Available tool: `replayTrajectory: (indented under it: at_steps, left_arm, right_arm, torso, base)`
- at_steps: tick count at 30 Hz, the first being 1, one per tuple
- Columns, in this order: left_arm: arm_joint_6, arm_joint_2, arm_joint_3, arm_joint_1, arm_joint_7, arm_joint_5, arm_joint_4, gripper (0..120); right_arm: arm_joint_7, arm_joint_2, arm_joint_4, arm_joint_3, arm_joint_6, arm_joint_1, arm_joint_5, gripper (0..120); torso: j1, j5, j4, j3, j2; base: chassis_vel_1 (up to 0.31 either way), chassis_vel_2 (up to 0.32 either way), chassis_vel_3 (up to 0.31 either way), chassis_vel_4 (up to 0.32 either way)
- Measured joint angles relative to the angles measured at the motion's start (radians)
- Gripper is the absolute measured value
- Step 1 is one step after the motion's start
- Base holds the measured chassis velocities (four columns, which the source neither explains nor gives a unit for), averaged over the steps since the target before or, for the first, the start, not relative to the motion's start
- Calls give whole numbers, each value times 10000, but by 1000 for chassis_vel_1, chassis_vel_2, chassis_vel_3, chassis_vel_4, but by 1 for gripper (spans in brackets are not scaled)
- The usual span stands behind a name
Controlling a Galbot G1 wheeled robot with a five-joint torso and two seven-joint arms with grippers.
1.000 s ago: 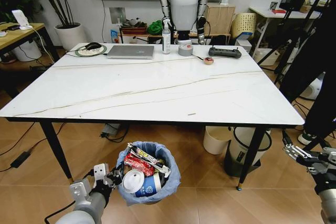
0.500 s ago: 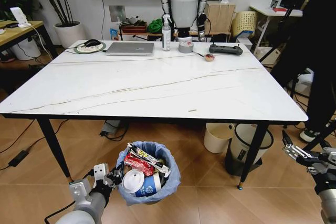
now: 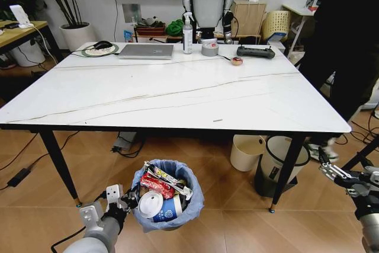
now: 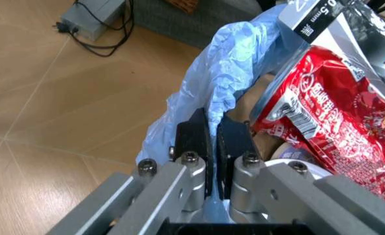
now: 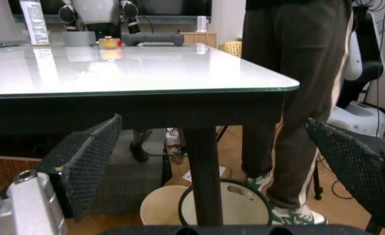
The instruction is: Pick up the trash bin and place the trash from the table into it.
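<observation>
The trash bin [image 3: 168, 220], lined with a light-blue bag, hangs low in front of the table [image 3: 177, 96], below its near edge. Trash fills it: a red snack wrapper [image 3: 157, 185], a white lid [image 3: 150, 204] and a white-and-blue paper cup [image 3: 172, 207]. My left gripper [image 3: 131, 195] is shut on the bag's rim at the bin's left side. In the left wrist view the fingers [image 4: 192, 139] pinch the blue bag [image 4: 228, 83] beside the red wrapper [image 4: 339, 110]. A small paper scrap [image 3: 217, 120] lies near the table's front edge. My right gripper [image 3: 327, 167] hangs open at the far right, below table height.
At the table's far edge are a silver laptop [image 3: 146, 51], a spray bottle [image 3: 188, 38], a grey tape roll [image 3: 209, 50] and a black controller [image 3: 254, 52]. A cream bin [image 3: 246, 152] and a taller grey-white bin [image 3: 278, 164] stand under the table's right side. A person in dark clothes [image 3: 349, 45] stands at the right.
The whole head view has shifted slightly, so the table sits a little higher in the picture. The person at the right has come closer. Both grippers and the bin have stayed put.
</observation>
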Motion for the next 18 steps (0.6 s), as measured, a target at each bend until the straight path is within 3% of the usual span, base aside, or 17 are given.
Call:
replayTrajectory:
  at_steps: [18]
  left_arm:
    - [0, -48, 43, -89, 37, 7, 225, 0]
  right_arm:
    - [0, 0, 0, 0, 0, 0, 0, 100]
  torso:
    - [-319, 0, 0, -481, -803]
  base:
    - [0, 0, 0, 0]
